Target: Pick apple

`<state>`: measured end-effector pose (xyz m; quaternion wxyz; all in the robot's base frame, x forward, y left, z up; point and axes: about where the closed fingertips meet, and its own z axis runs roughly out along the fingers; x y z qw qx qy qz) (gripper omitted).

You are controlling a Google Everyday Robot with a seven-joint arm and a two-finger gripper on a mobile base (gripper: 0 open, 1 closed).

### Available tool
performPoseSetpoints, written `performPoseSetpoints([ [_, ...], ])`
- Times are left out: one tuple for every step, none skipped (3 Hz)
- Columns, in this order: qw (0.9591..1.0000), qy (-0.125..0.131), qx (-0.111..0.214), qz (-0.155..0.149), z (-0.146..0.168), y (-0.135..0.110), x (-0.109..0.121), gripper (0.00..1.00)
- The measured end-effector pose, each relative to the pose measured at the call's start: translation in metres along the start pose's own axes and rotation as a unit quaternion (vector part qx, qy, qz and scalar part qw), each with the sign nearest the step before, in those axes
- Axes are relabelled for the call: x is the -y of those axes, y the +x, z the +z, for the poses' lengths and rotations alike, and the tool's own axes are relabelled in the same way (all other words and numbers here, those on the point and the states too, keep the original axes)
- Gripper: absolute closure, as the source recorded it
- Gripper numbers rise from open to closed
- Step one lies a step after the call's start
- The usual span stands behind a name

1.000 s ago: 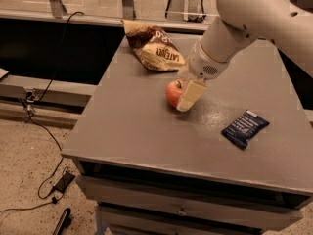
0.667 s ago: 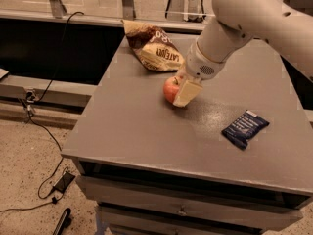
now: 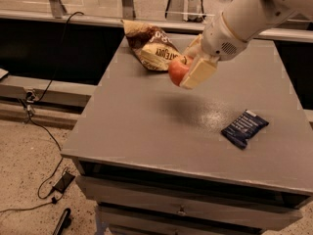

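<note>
**Camera view.** The gripper [image 3: 189, 70] hangs above the grey table [image 3: 142, 131], back-centre of the top. Its fingers are closed around the apple [image 3: 176, 70]. One cream finger [image 3: 199, 72] presses the fruit's side at 3 o'clock; the opposite finger is mostly hidden behind it. The apple is clear of the surface, with a soft shadow on the tabletop at about 5 o'clock below it.

**Step in hand.** The grasp appears made and the apple raised, so the pick looks nearly complete. The next move calls for a steady hold and a vertical carry without tilting.

**Clearances.** The chip bag [image 3: 151, 47] lies at 10 o'clock, near the apple. The dark blue snack packet [image 3: 244, 128] lies at 4 o'clock, well apart. Open tabletop runs from 6 to 8 o'clock toward the front edge.
</note>
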<state>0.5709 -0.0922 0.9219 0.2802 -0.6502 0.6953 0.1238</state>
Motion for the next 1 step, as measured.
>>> performPoseSetpoints([
  [1.0000, -0.001, 0.008, 0.000, -0.0009, -0.0051, 0.0000, 1.00],
])
